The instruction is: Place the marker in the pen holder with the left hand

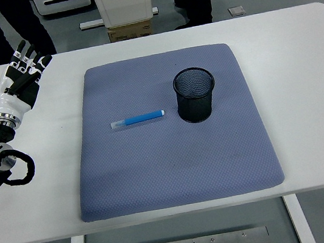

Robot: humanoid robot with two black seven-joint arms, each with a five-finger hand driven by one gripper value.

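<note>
A white tabletop (300,56) stands on a grey floor, with people's dark trouser legs visible at the far edge. A blue-grey mat (175,168) covers the middle of the tabletop. On the mat lies a blue marker (139,119) with a pale cap end pointing left. Just to its right, not touching, stands a black mesh pen holder (195,94), upright. At the far left, well apart from the marker, the left robot hand (19,81) hovers over the tabletop's corner, fingers spread and holding nothing.
</note>
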